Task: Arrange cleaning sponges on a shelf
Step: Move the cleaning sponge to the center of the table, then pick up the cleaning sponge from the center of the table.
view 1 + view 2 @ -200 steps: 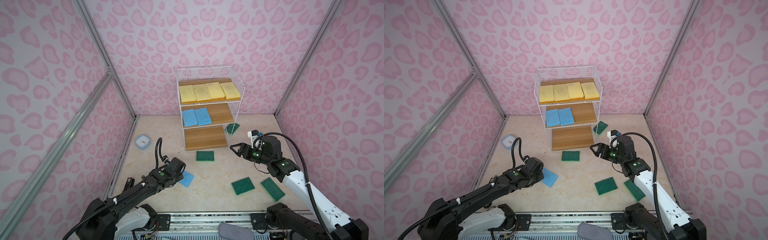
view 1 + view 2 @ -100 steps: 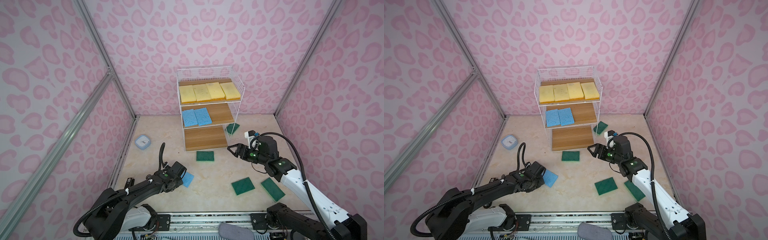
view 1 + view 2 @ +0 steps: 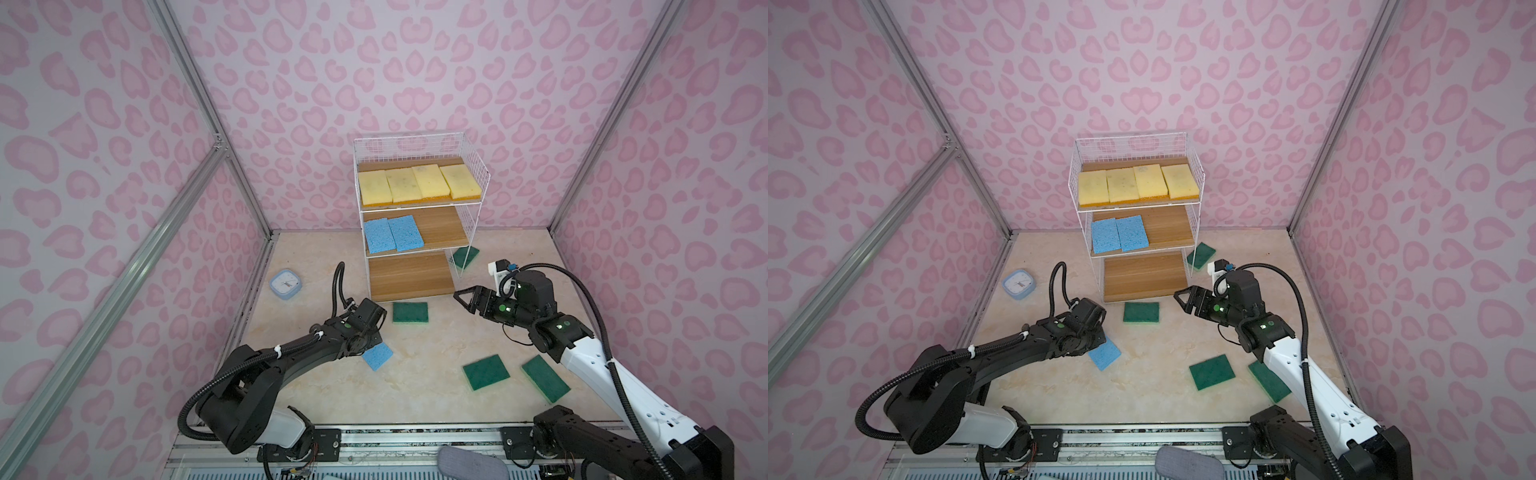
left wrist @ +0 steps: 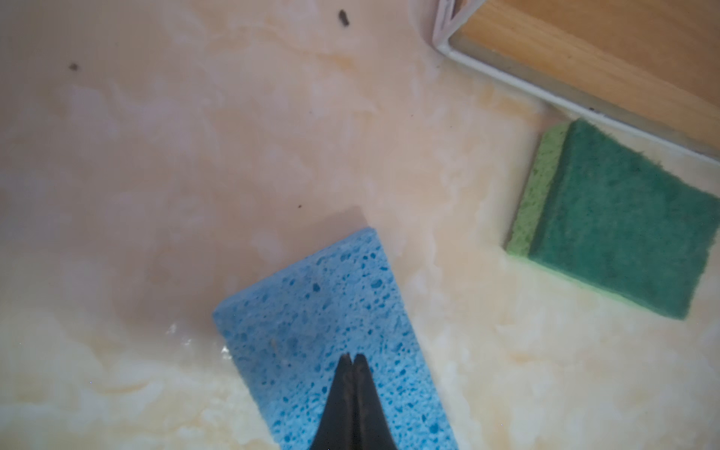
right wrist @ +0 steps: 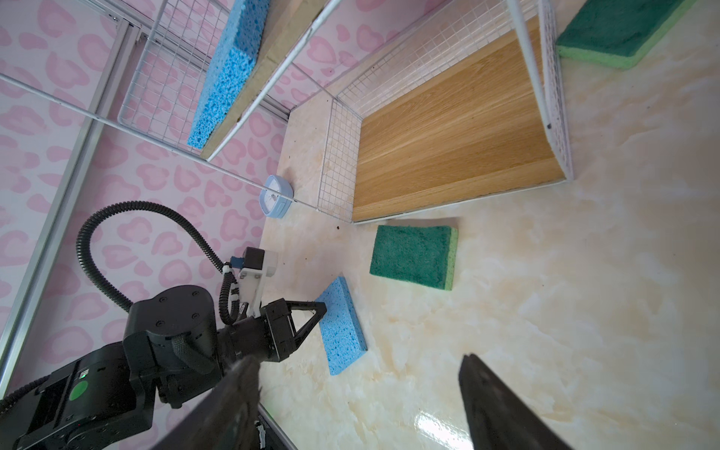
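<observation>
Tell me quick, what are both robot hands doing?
Left gripper: jaws shut, tips over the blue sponge, not gripping it.
Right gripper: jaws open, holding nothing.

My left arm (image 3: 299, 351) is showing mostly black, ribbed hose (image 3: 336, 286); right arm (image 3: 590, 365) is wearing white shell behind black right pincer (image 3: 461, 301).

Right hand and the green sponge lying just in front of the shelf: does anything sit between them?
Nothing. In both top views only bare marble floor separates the open right hand from the green sponge; the right wrist view agrees.
</observation>
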`<state>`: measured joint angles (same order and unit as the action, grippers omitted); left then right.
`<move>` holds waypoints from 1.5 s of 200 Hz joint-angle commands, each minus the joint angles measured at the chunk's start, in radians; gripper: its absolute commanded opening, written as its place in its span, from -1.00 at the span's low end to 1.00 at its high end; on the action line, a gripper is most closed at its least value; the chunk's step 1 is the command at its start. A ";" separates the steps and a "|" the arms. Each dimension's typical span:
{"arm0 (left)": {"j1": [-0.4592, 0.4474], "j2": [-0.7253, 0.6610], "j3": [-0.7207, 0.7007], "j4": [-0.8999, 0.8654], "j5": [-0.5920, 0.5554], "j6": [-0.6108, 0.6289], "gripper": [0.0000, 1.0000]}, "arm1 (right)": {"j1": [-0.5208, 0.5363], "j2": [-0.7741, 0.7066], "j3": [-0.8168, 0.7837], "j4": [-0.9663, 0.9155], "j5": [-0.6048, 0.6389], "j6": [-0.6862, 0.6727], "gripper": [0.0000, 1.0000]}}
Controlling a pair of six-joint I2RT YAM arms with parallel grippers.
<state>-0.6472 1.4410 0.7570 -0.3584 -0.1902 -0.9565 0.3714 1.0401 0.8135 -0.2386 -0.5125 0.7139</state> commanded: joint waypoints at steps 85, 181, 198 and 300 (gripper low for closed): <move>0.001 -0.399 -0.231 0.013 0.124 -0.145 0.62 | 0.036 0.046 0.020 0.021 0.026 -0.003 0.63; 0.001 -0.280 -0.311 0.152 0.179 -0.206 0.17 | 0.085 0.072 0.042 0.017 0.060 -0.009 0.63; 0.003 -0.256 -0.299 0.144 0.159 -0.199 0.08 | 0.084 0.068 0.042 0.003 0.062 -0.020 0.64; 0.005 -0.211 -0.264 0.122 0.109 -0.133 -0.92 | 0.079 0.072 0.033 -0.012 0.054 -0.034 0.65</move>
<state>-0.6437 1.2636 0.4694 -0.1692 -0.0418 -1.1366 0.4496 1.1015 0.8562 -0.2455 -0.4603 0.6876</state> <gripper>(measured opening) 0.053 0.822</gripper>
